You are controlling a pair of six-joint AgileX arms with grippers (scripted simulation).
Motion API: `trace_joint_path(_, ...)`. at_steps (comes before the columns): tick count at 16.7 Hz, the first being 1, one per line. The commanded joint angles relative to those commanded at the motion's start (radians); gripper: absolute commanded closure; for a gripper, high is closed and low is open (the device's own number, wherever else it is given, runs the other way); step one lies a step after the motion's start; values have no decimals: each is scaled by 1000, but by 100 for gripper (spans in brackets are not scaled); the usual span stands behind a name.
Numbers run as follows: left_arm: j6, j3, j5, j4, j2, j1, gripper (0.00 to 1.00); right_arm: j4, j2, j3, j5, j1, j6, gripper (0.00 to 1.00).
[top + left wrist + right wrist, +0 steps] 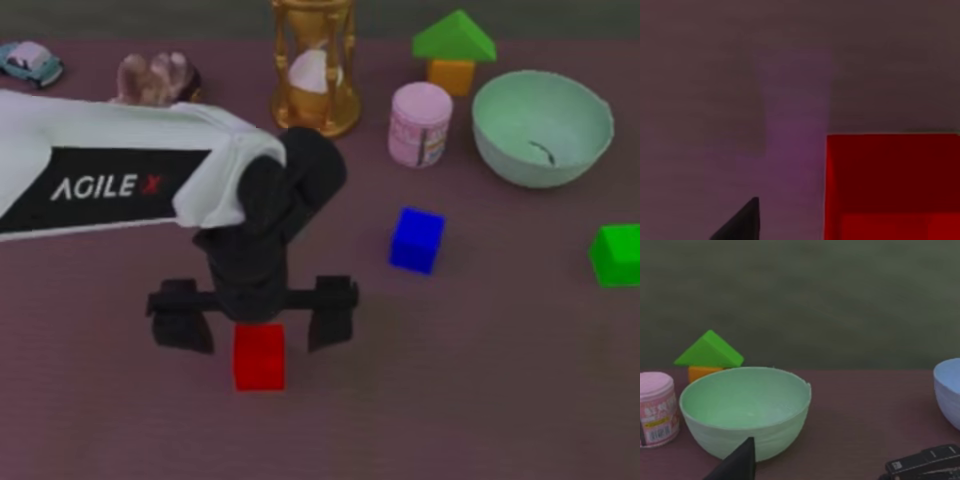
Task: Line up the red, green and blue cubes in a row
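Note:
The red cube (pixel 259 356) lies on the table at front centre. My left gripper (pixel 255 322) hovers over it, open wide, one finger on each side and neither touching it. In the left wrist view the red cube (pixel 892 187) looms close, with a gap between it and the one dark fingertip (pixel 742 222) that shows. The blue cube (pixel 416 240) sits right of centre. The green cube (pixel 616 255) rests at the right edge. My right arm is out of the top view; one fingertip (pixel 740 462) of it shows in its wrist view, with nothing held.
Along the back stand an hourglass (pixel 313 65), a pink can (pixel 420 123), a pale green bowl (pixel 540 125), a green wedge (pixel 455 38) on an orange block (pixel 452 75), and a toy car (pixel 30 62). A pale blue bowl (pixel 949 390) shows in the right wrist view.

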Motion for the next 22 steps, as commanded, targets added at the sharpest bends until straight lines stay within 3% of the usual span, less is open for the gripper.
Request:
trace_joint_path(7, -6, 142, 0, -232, -84, 15, 0, 0, 0, 0, 0, 0, 0, 0)
trace_joint_path(12, -6, 148, 0, -240, -87, 11, 0, 0, 0, 0, 0, 0, 0, 0)
trace_joint_path(17, 2, 21, -8, -155, -237, 85, 0, -105, 155, 150, -2, 9, 3, 0)
trace_joint_path(22, 59, -286, -17, 54, -632, 255, 0, -343, 568, 490, -1, 22, 7, 0)
